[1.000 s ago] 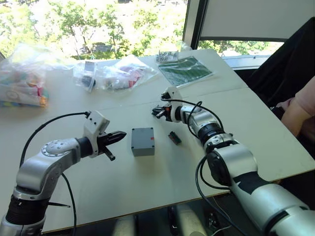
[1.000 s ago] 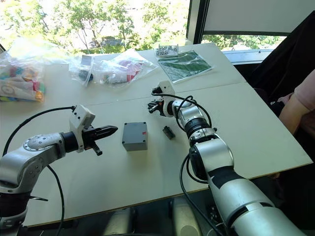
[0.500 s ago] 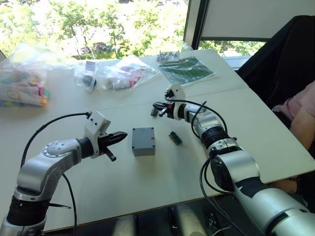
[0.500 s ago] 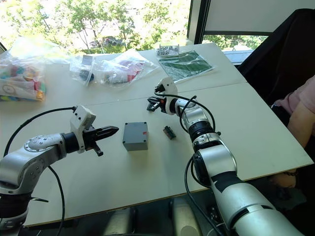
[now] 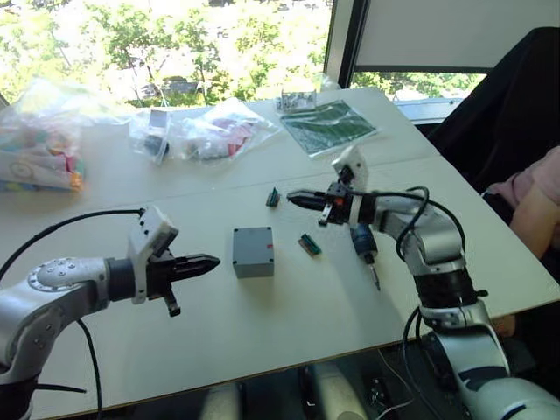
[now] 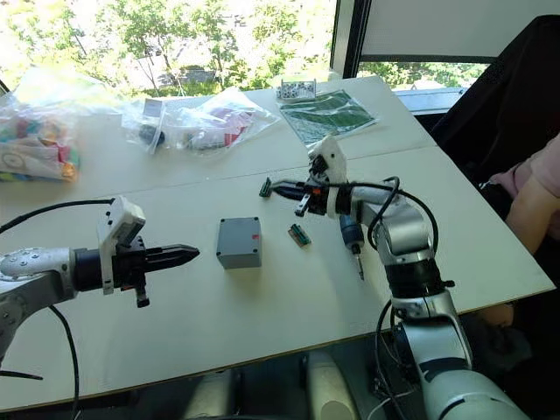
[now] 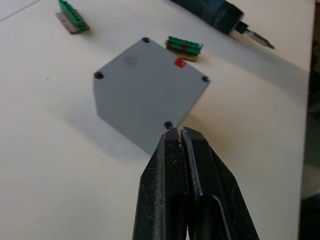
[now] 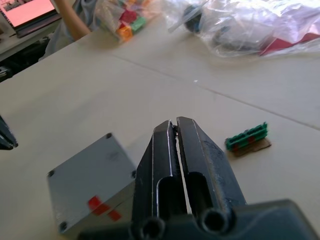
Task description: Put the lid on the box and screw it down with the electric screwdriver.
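The grey box [image 5: 253, 251] stands mid-table, a red mark on its right side. Its top is closed by the lid [image 7: 150, 85], a flat grey face with a hole in each corner. My left gripper [image 5: 210, 261] is shut and points at the box from the left, a short gap away; in the left wrist view its tips [image 7: 179, 130] sit just before a corner of the lid. My right gripper [image 5: 293, 197] is shut, empty, and hovers behind and to the right of the box. The electric screwdriver [image 5: 363, 243] lies on the table right of the box, under my right forearm.
Two small green connectors [image 5: 308, 244] [image 5: 273, 198] lie near the box. Plastic bags of parts [image 5: 201, 131] and a green sheet [image 5: 328, 122] occupy the table's far side. A person's arm [image 5: 535, 206] and a dark chair are at the right edge.
My right arm has pulled back to the right and lifted, uncovering the screwdriver on the table. My left gripper has drawn back slightly from the box. The box has not moved.
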`<action>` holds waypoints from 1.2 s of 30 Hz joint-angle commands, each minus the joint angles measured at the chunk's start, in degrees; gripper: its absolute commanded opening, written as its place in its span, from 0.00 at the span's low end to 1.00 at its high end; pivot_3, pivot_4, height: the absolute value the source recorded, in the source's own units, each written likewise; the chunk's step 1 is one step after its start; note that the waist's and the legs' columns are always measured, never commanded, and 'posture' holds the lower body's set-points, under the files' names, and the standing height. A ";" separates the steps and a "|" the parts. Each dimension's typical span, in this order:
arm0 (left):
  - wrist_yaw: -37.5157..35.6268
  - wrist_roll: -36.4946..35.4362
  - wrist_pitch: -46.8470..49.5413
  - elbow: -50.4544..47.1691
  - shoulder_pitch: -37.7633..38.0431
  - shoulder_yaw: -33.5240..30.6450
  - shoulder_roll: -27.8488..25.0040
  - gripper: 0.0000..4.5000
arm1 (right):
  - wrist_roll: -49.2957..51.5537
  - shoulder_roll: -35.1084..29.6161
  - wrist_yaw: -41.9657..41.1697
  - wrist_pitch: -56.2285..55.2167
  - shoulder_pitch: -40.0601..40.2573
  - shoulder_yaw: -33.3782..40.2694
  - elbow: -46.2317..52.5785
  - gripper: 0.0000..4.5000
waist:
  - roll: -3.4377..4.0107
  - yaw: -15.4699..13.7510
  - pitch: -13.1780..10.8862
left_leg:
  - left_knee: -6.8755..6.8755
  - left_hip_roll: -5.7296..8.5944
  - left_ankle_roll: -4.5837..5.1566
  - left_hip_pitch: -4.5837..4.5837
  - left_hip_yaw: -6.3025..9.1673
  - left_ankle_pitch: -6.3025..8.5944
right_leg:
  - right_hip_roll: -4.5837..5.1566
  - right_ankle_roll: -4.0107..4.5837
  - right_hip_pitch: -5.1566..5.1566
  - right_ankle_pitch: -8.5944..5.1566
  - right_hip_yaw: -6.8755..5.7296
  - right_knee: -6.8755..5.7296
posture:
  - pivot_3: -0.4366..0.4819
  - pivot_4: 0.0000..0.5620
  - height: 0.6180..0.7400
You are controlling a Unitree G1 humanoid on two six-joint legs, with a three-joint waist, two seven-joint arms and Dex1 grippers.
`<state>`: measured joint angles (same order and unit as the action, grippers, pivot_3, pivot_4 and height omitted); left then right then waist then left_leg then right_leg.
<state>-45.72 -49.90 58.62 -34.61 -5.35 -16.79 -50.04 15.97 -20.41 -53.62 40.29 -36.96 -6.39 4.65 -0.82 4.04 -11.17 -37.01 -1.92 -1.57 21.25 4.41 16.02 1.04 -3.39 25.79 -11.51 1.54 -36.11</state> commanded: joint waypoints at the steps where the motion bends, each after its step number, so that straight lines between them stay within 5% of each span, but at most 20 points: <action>1: -0.19 -0.80 -0.62 -0.01 0.13 -1.48 -1.26 0.00 | 0.35 1.06 2.41 0.30 1.19 -2.67 4.45 0.01 | 0.00 -0.09 0.00 | 0.00 -0.02 0.00 0.00 0.03 0.00 | -0.04 0.03 0.00 -0.02 -0.01 0.00 | 0.48 0.27 1.00; 32: 2.85 0.08 -2.44 0.89 0.13 1.25 -0.07 0.00 | -2.43 2.25 6.95 -6.64 -0.58 -6.87 -5.26 0.01 | -0.01 -0.20 0.01 | -0.03 -0.01 0.00 0.09 0.01 0.00 | -0.01 0.08 0.01 -0.03 0.00 0.06 | 0.48 0.27 1.00; 36: 3.19 0.52 -3.09 1.05 0.17 1.79 0.19 0.00 | -2.51 2.51 6.95 -6.66 -1.38 -6.82 -5.76 0.25 | -0.01 -0.18 0.01 | -0.02 -0.01 0.00 0.09 0.01 0.00 | -0.01 0.08 0.01 -0.03 0.00 0.06 | 0.48 0.27 1.00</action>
<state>-42.68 -49.40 56.85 -33.28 -4.78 -14.59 -49.68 13.43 -18.41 -46.88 34.45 -36.52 -13.30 -1.60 -0.83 3.86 -11.17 -37.03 -1.93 -1.57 21.34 4.42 16.02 1.03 -3.31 25.81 -11.54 1.53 -36.05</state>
